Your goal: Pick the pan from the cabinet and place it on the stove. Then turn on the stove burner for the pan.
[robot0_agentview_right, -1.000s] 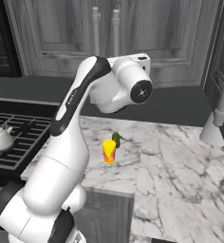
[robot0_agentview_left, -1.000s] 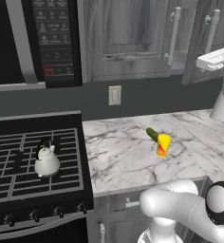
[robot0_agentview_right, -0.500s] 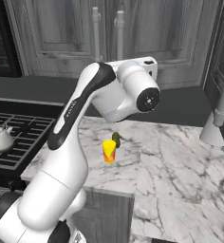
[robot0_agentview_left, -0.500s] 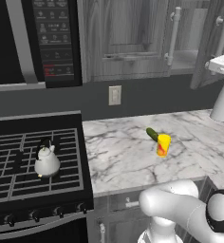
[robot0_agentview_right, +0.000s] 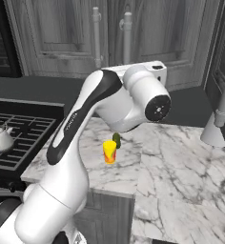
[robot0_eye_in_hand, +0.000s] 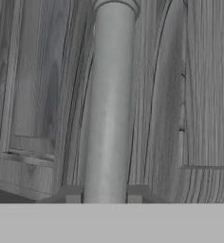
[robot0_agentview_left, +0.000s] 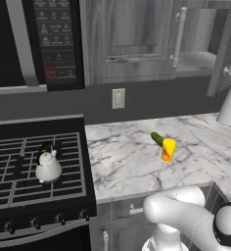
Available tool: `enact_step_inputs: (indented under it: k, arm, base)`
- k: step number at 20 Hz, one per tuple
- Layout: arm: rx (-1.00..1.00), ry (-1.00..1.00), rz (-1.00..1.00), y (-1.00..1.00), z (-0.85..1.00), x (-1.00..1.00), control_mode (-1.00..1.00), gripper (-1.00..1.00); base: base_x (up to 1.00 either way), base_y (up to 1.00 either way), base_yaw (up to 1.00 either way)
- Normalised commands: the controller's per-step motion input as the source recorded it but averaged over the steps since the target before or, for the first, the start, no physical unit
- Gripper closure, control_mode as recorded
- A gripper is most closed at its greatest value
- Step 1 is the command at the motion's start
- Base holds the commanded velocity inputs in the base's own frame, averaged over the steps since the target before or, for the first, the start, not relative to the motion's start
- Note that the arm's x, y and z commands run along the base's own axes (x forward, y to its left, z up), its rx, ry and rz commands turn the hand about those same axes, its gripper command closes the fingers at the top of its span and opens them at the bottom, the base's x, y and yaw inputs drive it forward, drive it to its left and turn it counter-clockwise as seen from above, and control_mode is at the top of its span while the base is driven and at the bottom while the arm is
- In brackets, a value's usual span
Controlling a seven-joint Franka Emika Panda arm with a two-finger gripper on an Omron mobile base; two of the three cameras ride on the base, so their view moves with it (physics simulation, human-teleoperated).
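Between gripper (robot0_eye_in_hand: 103,198) fingertips, cabinet (robot0_eye_in_hand: 199,95) handle (robot0_eye_in_hand: 109,104) seemingly upright.

Counts:
- 1 stove (robot0_agentview_left: 19,196), black grates, left edge of the counter run; 4 front knobs (robot0_agentview_left: 58,219) countable in the left base view
- 1 white kettle (robot0_agentview_left: 48,166) on the grates
- 1 microwave (robot0_agentview_left: 39,44) above the stove
- 1 wall outlet (robot0_agentview_left: 118,98)
- 1 marble counter (robot0_agentview_left: 132,166)
- 1 yellow item and 1 green item (robot0_agentview_left: 167,148) mid-counter; what they are, can't tell
- 2 pale bar handles (robot0_agentview_right: 97,35) on the cabinet (robot0_agentview_right: 62,33) doors in the right base view
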Motion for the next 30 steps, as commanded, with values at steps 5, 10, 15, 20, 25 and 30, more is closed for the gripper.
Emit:
enact_step_inputs:
  k: [5,10,15,20,25,30]
  arm:
    - [0.00,0.03,0.00,-0.38,0.22,-0.51,-1.00,-1.00]
    - [0.00,0.02,-0.02,-0.13,0.08,-0.38,-1.00,-1.00]
    - [0.00,0.00,-0.02,0.00,0.05,-0.47,-1.00,-1.00]
    - [0.00,0.00,0.00,0.00,0.17,-0.61,-1.00,-1.00]
    - [-0.05,-0.02,-0.01,0.12,0.17,-0.82,-1.00,-1.00]
    - [-0.18,-0.05,-0.04,0.54,0.12,-0.71,-1.00,-1.00]
  base:
    - [0.00,0.00,0.00]
    - [0.00,0.00,0.00]
    - [0.00,0.00,0.00]
    - [0.00,0.00,0.00]
    - [0.00,0.00,0.00]
    - [0.00,0.00,0.00]
